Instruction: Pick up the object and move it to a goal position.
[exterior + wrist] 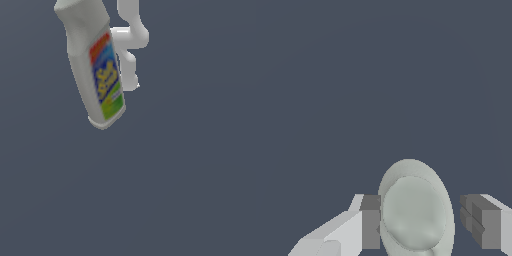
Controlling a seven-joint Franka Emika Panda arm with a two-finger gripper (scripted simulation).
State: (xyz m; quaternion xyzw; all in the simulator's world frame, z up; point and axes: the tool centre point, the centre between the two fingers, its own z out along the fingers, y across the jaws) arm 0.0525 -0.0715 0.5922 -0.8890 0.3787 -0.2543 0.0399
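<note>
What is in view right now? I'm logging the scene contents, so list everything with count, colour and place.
cleanser bottle: one, white with a red, blue, yellow and green label, upper part of the exterior view, tilted; in the wrist view its rounded end sits between the fingers.
ground: one, plain dark grey-blue surface, fills the background of both views.
robot arm: one, white, behind the bottle toward the exterior view's right.
hand: one, white with grey pads, a pad on either side of the bottle; one touches it, the other stands apart.
</note>
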